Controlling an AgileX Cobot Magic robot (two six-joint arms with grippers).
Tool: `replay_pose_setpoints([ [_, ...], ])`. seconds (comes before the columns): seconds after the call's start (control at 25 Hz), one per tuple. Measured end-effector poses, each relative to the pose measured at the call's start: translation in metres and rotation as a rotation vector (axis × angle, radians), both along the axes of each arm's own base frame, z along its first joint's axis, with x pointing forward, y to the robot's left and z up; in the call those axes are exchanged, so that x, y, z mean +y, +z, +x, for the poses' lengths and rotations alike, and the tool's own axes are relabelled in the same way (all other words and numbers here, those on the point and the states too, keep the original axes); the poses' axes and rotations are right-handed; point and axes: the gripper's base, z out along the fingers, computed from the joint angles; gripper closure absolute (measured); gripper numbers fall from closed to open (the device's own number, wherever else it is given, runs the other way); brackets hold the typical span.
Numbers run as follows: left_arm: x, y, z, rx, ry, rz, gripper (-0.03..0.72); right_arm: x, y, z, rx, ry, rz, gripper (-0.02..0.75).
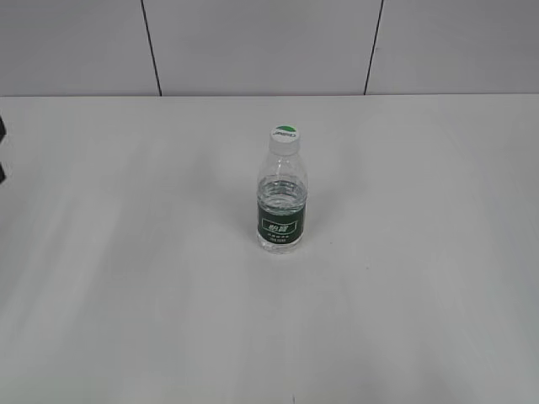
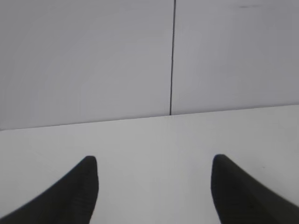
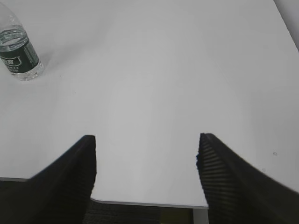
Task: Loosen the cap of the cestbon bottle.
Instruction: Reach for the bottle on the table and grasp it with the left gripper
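The cestbon bottle (image 1: pixel 281 206) stands upright near the middle of the white table, clear with a dark green label. Its white and green cap (image 1: pixel 285 136) sits on top. The bottle's lower part also shows at the top left of the right wrist view (image 3: pixel 17 53); the cap is cut off there. My right gripper (image 3: pixel 147 140) is open and empty, over the table's near edge, far from the bottle. My left gripper (image 2: pixel 154 161) is open and empty, facing bare table and the back wall; no bottle shows in its view. Only the fingertips of my left gripper show in the exterior view.
The white table (image 1: pixel 126 278) reaches back to a grey panelled wall (image 1: pixel 253 42). The table's front edge (image 3: pixel 149 203) lies right under my right gripper. A dark piece of my left gripper shows at the left edge of the exterior view (image 1: pixel 2 151).
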Motion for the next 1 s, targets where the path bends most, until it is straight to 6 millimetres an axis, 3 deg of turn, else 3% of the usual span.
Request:
replay_pose_setpoints([
  [0.4, -0.02, -0.051, 0.034, 0.048, -0.227, -0.041, 0.234, 0.0, 0.0, 0.0, 0.0, 0.0, 0.0, 0.222],
  [0.76, -0.046, -0.074, 0.074, 0.092, -0.561, -0.053, 0.246, 0.0, 0.0, 0.0, 0.0, 0.0, 0.0, 0.222],
  [1.0, -0.062, -0.095, 0.089, 0.159, -0.843, -0.047, 0.246, 0.0, 0.0, 0.0, 0.0, 0.0, 0.0, 0.222],
])
